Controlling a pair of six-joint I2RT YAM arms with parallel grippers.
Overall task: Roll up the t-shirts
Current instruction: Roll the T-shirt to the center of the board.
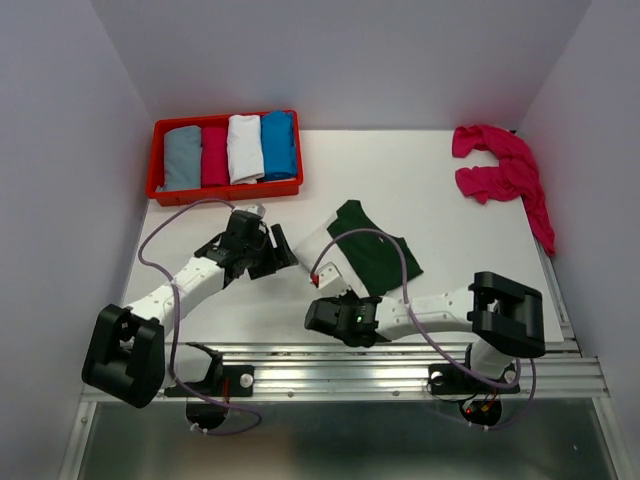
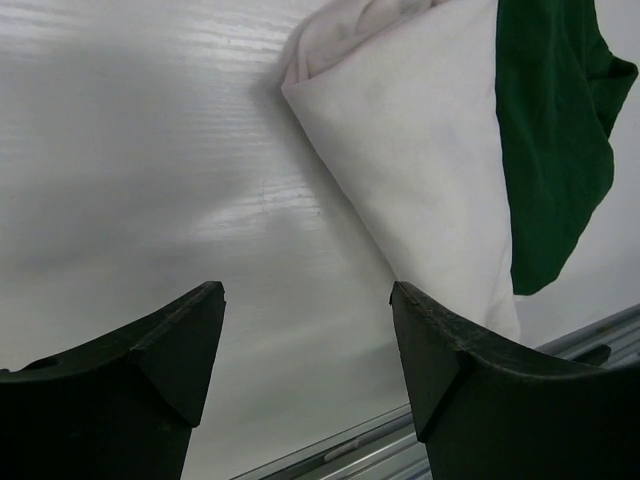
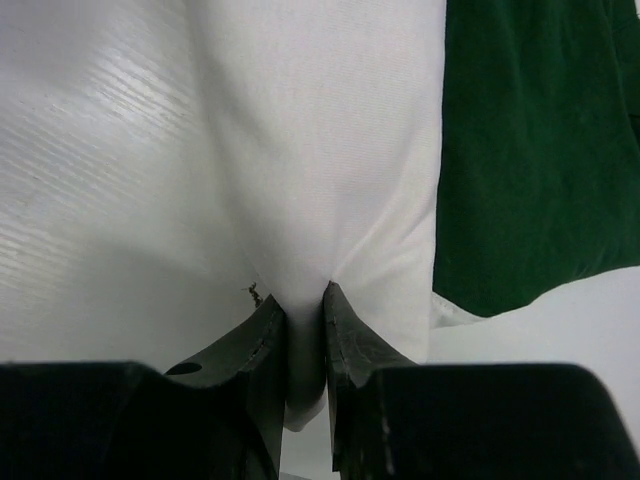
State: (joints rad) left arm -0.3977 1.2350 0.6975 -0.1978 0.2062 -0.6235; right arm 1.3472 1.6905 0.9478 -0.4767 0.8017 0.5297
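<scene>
A cream-white t-shirt (image 1: 372, 250) with dark green sleeves lies folded at the table's middle. In the left wrist view its white body (image 2: 420, 150) and green sleeve lie ahead and to the right. My right gripper (image 1: 330, 292) is shut on the shirt's near white edge, and cloth (image 3: 330, 150) bunches between the jaws of that gripper (image 3: 304, 297). My left gripper (image 1: 283, 255) stands open just left of the shirt. Bare table and a strip of the metal rail show between the fingers of the left gripper (image 2: 307, 295). A magenta-pink t-shirt (image 1: 500, 170) lies crumpled at the far right.
A red tray (image 1: 160, 130) at the back left holds several rolled shirts: grey, magenta, white and blue. A metal rail (image 1: 400, 360) runs along the near table edge. Walls close in on both sides.
</scene>
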